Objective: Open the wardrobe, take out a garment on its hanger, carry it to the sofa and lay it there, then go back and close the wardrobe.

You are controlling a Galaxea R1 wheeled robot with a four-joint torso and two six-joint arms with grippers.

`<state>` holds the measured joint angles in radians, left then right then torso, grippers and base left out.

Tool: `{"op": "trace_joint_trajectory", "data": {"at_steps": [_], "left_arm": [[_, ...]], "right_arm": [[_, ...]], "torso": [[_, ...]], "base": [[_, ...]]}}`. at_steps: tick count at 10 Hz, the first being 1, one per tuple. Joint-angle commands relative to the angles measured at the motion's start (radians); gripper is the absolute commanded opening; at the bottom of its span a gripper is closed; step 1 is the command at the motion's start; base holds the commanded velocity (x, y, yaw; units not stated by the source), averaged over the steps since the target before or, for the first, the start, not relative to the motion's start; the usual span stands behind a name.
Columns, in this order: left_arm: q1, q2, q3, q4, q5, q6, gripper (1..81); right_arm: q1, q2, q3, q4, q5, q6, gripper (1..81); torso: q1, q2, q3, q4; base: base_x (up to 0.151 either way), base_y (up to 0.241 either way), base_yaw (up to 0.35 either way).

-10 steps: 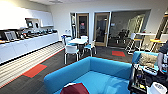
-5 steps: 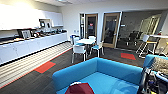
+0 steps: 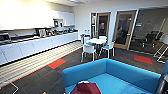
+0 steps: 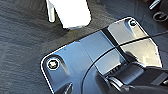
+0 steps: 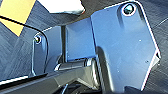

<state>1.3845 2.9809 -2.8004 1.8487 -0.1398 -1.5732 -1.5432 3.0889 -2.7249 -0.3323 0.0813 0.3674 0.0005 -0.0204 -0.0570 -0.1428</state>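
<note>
The jacket (image 3: pixel 85 88) lies on the sofa (image 3: pixel 117 75) seat, a dark red heap with a scrap of white at its top edge, at about six o'clock in the head view, cut off by the lower border. It seems to have been laid down, so I judge the carrying step finished and the wardrobe left to close. The hanger cannot be made out in the heap. The sofa wraps it from nine o'clock round to three, its low blue back rising behind.

Beyond the back, at twelve o'clock, stand white chairs (image 3: pixel 89 50) round a small white table (image 3: pixel 97 41). At ten o'clock a long white counter (image 3: pixel 37 45) runs along the wall; red carpet patches (image 3: pixel 56 63) lie at nine and at two. Wood-framed glass doors (image 3: pixel 123 28) stand at one o'clock.

The head view gives the room and the jacket; the wrist views do not. They look down past the robot's dark plates at grey carpet. The left one catches a white object (image 4: pixel 71 12) on the floor, perhaps furniture; the right one a yellow patch (image 5: pixel 16 12) and a white edge (image 5: pixel 62 6). Whether either pincer is wide, narrow or holding anything, I cannot tell.
</note>
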Motion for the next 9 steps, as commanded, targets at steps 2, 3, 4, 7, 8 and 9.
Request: {"op": "trace_joint_trajectory", "data": {"at_steps": [2,3,4,7,8,9], "left_arm": [[-0.063,-0.009,-0.004,0.006,0.043,0.005,81.1],[-0.063,-0.009,-0.004,0.006,0.043,0.004,81.1],[-0.063,-0.009,-0.004,0.006,0.042,0.004,81.1],[-0.063,-0.005,-0.004,0.006,0.043,0.005,81.1],[-0.063,-0.005,-0.004,0.006,0.042,0.005,81.1],[-0.061,-0.005,-0.004,0.006,0.042,0.004,81.1]], "right_arm": [[0.039,0.007,0.004,0.002,-0.054,-0.002,81.1],[0.037,0.006,0.004,0.001,-0.054,-0.002,81.1],[0.037,0.006,0.002,0.001,-0.054,-0.002,81.1],[0.037,0.006,0.001,0.001,-0.055,-0.004,81.1],[0.037,0.006,-0.002,0.001,-0.057,-0.004,81.1],[0.037,0.006,-0.005,0.001,-0.057,-0.004,81.1]], "torso": [[0.000,0.000,0.000,0.000],[0.000,0.000,0.000,0.000],[0.000,0.000,0.000,0.000],[0.000,0.000,0.000,0.000],[0.000,0.000,0.000,0.000],[0.000,0.000,0.000,0.000]], "base": [[0.000,0.000,0.289],[0.000,0.000,0.289],[0.000,0.000,0.293],[0.000,0.000,0.296],[0.000,0.000,0.296],[0.000,0.000,0.297]]}}
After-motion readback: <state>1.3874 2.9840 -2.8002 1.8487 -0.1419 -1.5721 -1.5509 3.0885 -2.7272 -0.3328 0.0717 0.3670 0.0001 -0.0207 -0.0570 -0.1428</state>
